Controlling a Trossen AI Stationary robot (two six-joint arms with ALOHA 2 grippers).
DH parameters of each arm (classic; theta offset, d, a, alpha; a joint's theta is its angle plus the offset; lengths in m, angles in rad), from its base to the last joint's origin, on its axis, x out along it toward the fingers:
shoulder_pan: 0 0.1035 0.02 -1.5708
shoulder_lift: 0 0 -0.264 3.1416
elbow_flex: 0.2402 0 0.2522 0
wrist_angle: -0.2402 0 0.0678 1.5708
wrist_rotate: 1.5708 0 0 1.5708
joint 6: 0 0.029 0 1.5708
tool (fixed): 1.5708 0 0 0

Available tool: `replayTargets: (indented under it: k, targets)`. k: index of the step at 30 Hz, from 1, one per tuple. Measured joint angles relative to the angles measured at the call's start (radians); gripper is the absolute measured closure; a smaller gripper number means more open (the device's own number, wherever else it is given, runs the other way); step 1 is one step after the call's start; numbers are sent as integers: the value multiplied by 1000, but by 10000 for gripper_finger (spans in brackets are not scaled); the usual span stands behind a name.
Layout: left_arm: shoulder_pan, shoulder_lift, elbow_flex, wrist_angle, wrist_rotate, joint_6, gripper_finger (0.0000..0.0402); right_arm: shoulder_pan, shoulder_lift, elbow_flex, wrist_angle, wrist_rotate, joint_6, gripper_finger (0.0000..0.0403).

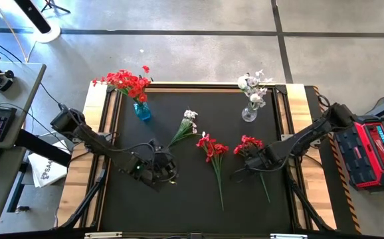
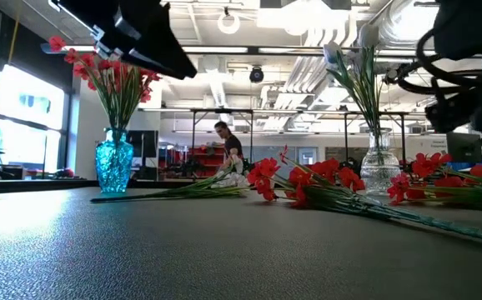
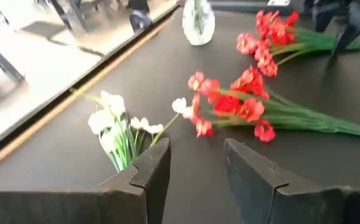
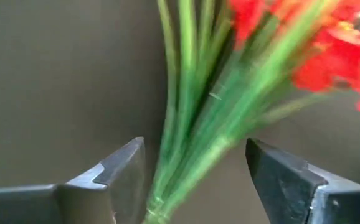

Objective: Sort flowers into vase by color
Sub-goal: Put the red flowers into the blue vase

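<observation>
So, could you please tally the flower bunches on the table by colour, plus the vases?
Red flower bunches: 3 (blue vase, loose, loose)
White flower bunches: 2 (clear vase, loose)
Vases: 2 (blue, clear)
Total: 7

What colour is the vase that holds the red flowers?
The vase is blue-green, like turquoise glass. The low view shows it best.
</observation>
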Motion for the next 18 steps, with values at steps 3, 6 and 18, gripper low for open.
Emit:
replayTargets:
  k: [3,6,18]
  targets:
    - [0,18,0,59,-17,57,265,-13,-2,-30,78,-4,-10,177]
    - [8,32,0,115,-28,105,265,-18,-3,-37,100,-6,-22,219]
    - [23,49,0,234,52,297,266,51,-27,-43,271,149,-215,388]
